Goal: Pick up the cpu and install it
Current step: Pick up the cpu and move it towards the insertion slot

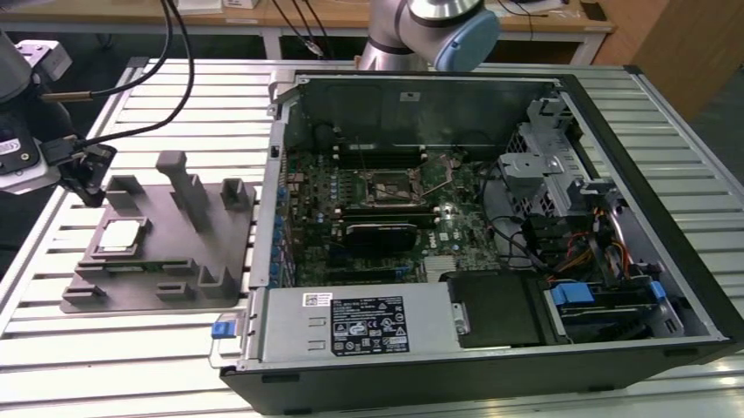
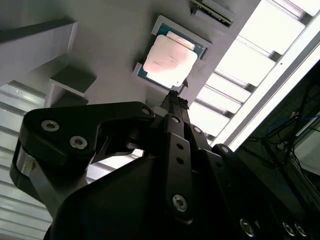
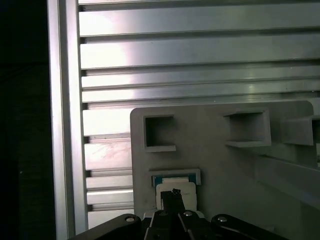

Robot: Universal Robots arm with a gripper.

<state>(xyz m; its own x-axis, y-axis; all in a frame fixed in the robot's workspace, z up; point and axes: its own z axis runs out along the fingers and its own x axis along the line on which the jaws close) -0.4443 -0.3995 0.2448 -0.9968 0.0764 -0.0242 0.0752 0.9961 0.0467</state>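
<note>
Hand closed near cpu, grey tray

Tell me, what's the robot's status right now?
Hand shut, empty, poised near cpu. Cpu lying in grey tray, not picked up. Nothing between them.

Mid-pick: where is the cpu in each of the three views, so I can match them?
Exterior view: the cpu lies in the grey tray, toward the exterior view's left, outside the computer case.
Second wrist view: the cpu sits in its tray pocket, just beyond the gripper.
First wrist view: the cpu, partly hidden behind the gripper.
Shared landmark: the grey tray under it.
</note>
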